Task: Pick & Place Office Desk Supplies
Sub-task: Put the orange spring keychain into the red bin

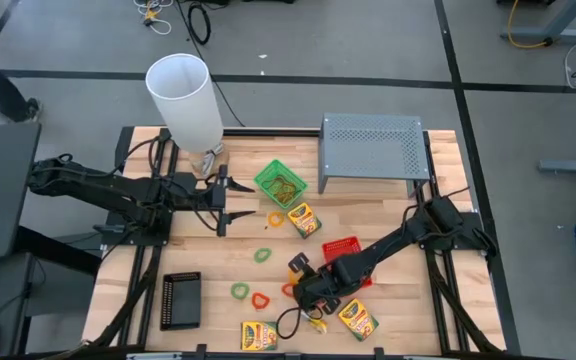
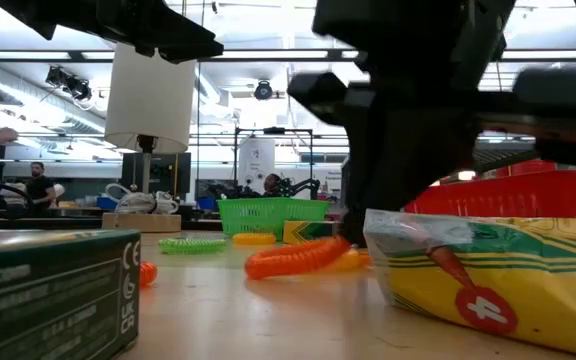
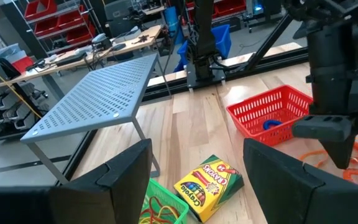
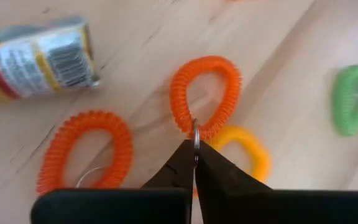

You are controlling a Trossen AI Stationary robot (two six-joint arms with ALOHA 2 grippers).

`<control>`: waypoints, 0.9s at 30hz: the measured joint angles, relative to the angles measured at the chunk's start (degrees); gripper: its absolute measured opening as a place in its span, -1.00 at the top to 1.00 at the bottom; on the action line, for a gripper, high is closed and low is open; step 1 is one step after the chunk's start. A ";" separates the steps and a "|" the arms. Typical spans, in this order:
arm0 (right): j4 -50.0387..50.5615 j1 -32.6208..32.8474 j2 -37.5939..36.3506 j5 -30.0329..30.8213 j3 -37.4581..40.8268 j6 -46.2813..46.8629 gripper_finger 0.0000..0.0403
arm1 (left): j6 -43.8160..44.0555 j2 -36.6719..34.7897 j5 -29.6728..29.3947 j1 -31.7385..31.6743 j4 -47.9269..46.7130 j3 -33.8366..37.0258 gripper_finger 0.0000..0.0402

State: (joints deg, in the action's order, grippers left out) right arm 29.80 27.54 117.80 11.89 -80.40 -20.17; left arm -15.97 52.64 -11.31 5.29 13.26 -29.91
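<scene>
My right gripper (image 4: 194, 149) is down low over the front of the table (image 1: 398, 215), its two fingers pressed together on the small metal ring (image 4: 196, 134) of an orange coil band (image 4: 205, 96). That band lies flat on the wood, touching a yellow coil band (image 4: 250, 152); another orange coil band (image 4: 86, 152) lies just beside it, a green coil band (image 4: 353, 99) sits farther off, and a crayon box (image 4: 36, 59) lies near. Seen from above, my right gripper sits between the red tray (image 1: 343, 250) and the front crayon boxes. My left gripper (image 1: 223, 202) hovers with its fingers apart next to the green tray (image 1: 281, 183), near the white cylinder (image 1: 185, 98).
</scene>
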 joint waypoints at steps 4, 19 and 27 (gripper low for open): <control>2.70 0.32 0.00 2.71 -2.58 0.20 0.97 | 0.03 0.00 0.07 -0.01 0.00 0.00 -0.28; 38.02 3.07 -0.04 17.03 -19.24 17.65 0.99 | -0.13 0.00 1.17 0.01 -0.07 0.00 -0.28; 56.19 4.25 -0.14 10.42 -23.99 32.79 1.00 | -0.25 0.00 1.31 -0.01 -0.07 0.00 -0.28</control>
State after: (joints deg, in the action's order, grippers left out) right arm 86.00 31.79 117.66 22.31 -104.39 12.63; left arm -16.22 52.64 -10.00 5.28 13.19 -29.91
